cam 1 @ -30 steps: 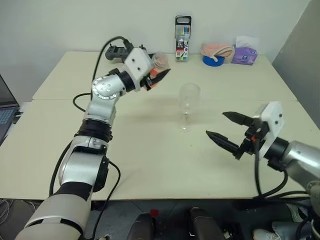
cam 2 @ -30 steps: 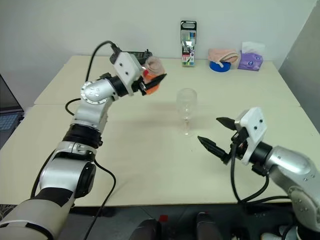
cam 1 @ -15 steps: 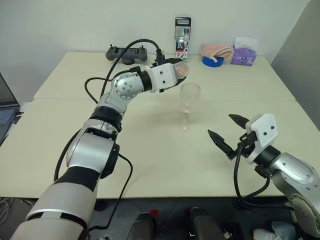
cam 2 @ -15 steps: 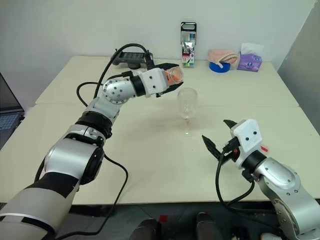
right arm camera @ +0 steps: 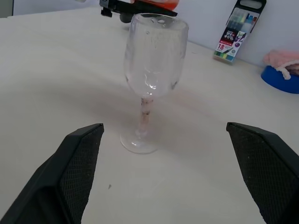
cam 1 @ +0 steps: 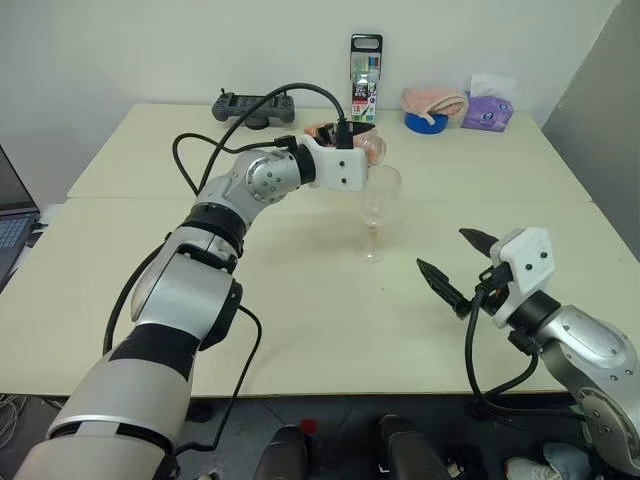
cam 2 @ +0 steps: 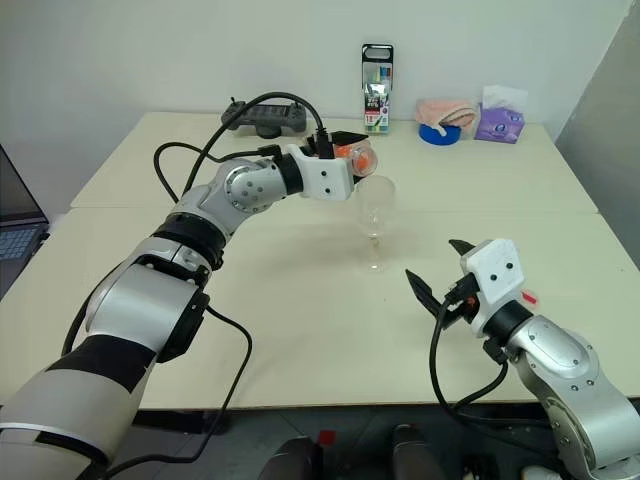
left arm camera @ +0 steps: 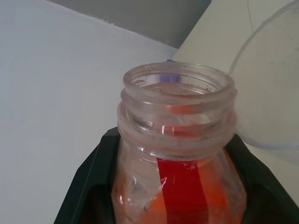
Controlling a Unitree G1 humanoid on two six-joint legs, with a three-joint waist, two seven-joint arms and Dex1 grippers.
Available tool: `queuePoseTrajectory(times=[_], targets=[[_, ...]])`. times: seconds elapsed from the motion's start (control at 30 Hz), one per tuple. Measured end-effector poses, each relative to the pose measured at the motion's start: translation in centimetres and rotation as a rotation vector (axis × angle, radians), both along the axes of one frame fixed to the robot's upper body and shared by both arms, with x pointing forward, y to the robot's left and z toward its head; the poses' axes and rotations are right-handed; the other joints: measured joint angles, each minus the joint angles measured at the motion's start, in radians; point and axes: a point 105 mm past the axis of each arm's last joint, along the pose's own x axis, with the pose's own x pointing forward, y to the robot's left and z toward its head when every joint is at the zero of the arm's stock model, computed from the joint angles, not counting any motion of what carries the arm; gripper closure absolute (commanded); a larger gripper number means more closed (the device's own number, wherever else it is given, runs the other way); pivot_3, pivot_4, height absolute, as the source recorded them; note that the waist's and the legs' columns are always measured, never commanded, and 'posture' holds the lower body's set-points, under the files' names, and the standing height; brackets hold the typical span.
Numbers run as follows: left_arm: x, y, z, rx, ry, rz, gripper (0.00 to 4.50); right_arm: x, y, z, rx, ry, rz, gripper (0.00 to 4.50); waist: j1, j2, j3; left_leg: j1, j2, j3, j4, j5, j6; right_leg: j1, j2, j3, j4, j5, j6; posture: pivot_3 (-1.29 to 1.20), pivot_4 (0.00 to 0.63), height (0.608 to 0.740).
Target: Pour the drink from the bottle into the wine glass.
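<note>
The bottle (cam 2: 358, 155) is held tipped on its side above the table (cam 1: 130, 290), its open mouth at the rim of the wine glass (cam 1: 377, 205). In the head views most of the bottle is covered by the left gripper (cam 2: 352, 152) and its white housing, so only a patch of orange and the clear neck can be made out. The left gripper's fingers are pressed onto the bottle's body.

The left wrist view supplies what the head views hide: the uncapped, threaded neck (left arm camera: 176, 109), the red label stripe, and the drink (left arm camera: 219, 198) lying as orange-red liquid in the lower body. A curved piece of the glass rim is seen beside the neck, cut off at the frame edge. Whether any liquid is crossing the mouth cannot be told.

The wine glass stands upright near the middle of the table. In the right wrist view its bowl (right arm camera: 154, 56) appears clear, with a reddish tint along the stem; the level of any drink inside cannot be made out.

The right gripper (cam 1: 452, 264) is held level, apart from the glass and pointed toward it, with its fingers (right arm camera: 72, 158) spread wide around nothing.

At the far edge stand a marker pack (cam 1: 365, 78), a black controller (cam 1: 250, 104), a blue bowl (cam 1: 425, 121) holding a pink cloth, and a purple tissue pack (cam 1: 488, 108).
</note>
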Motion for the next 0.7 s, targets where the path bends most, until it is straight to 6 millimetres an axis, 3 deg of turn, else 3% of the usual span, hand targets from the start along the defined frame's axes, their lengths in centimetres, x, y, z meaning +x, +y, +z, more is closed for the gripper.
queuePoseTrajectory(times=[0.23,0.7], targets=[[0.39,0.71,-0.71,0.055,-0.022,0.036,2.35,-0.02,0.0,-0.16,-0.006,0.01,0.003,0.0,0.0,0.0,0.0,0.0,0.0,0.0,0.0,0.0,0.0,0.0,0.0,0.0,0.0,0.0,0.0,0.0,0.15,0.74],[0.41,0.15,-0.59,0.16,-0.158,0.041,2.35,0.01,0.2,-0.23,-0.015,0.029,0.026,0.0,0.0,0.0,0.0,0.0,0.0,0.0,0.0,0.0,0.0,0.0,0.0,0.0,0.001,0.0,0.0,0.0,0.15,0.74]])
